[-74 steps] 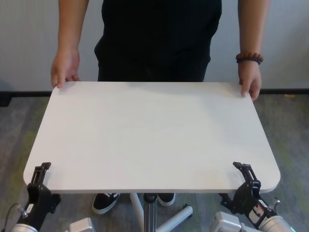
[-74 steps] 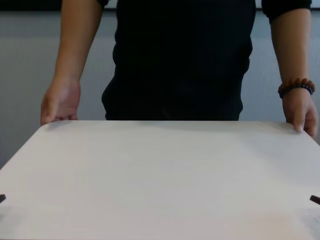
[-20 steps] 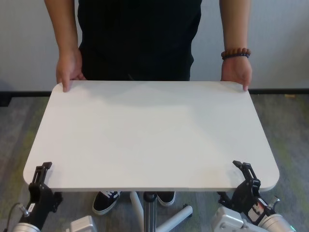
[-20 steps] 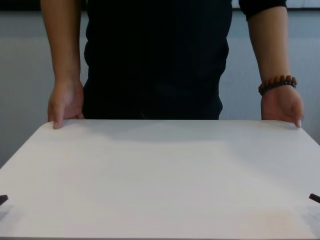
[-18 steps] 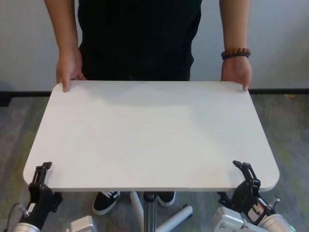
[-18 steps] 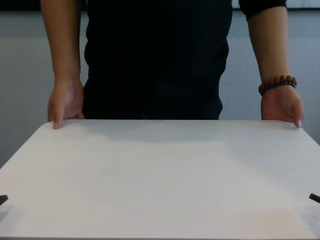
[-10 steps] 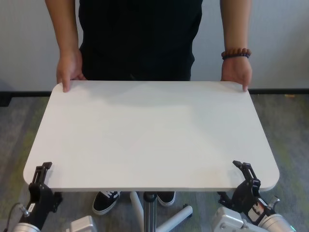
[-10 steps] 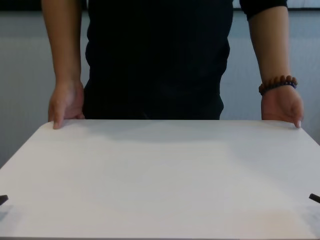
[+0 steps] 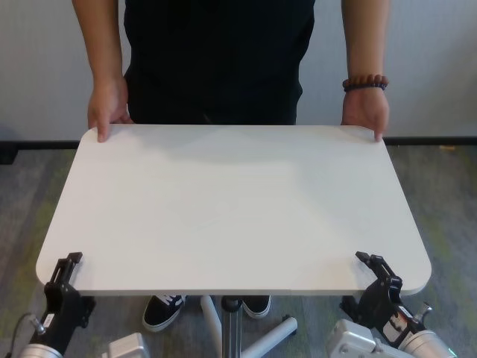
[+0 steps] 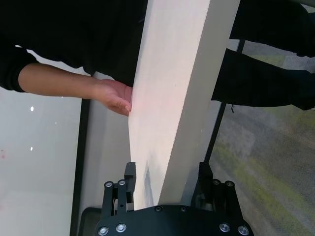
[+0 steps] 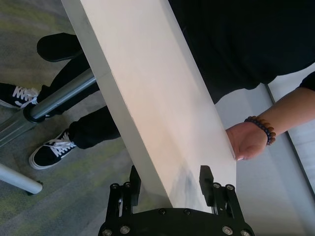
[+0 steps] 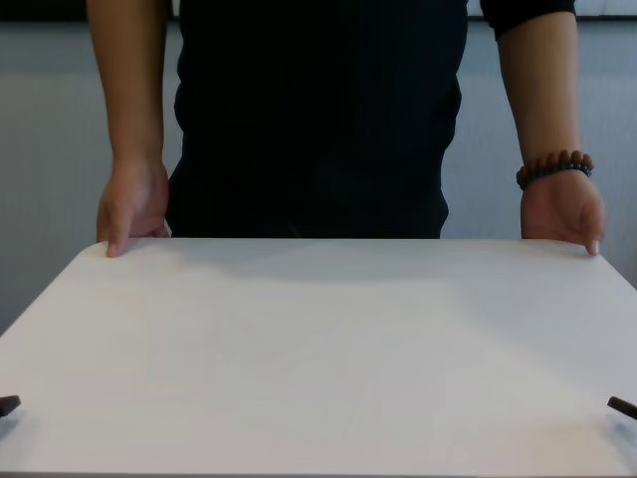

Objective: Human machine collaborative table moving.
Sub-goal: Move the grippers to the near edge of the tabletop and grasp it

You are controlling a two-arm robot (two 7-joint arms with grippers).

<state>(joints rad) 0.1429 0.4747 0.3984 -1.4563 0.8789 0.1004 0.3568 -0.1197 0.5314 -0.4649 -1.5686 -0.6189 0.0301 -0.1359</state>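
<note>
The white table [image 9: 231, 201] stands between me and the human [image 9: 216, 60] in a black top. The human's hands rest on the far corners, with a bead bracelet [image 9: 365, 82] on one wrist. My left gripper [image 9: 68, 270] straddles the near left corner edge, one finger above the top and one below. In the left wrist view [image 10: 167, 173] its jaws stand apart around the tabletop. My right gripper [image 9: 377, 273] straddles the near right corner the same way, as the right wrist view [image 11: 170, 178] also shows. Only the upper fingertips [image 12: 8, 404] show in the chest view.
The silver pedestal leg [image 9: 229, 328] and its base feet stand under the near edge. The human's black shoes [image 9: 162, 309] show beneath the table. Grey carpet lies on both sides, with a pale wall behind the human.
The upper fingers of both grippers have crept slightly inward and lower over the near corners. The human shifted sideways and re-placed both hands earlier, and has held still for the last second.
</note>
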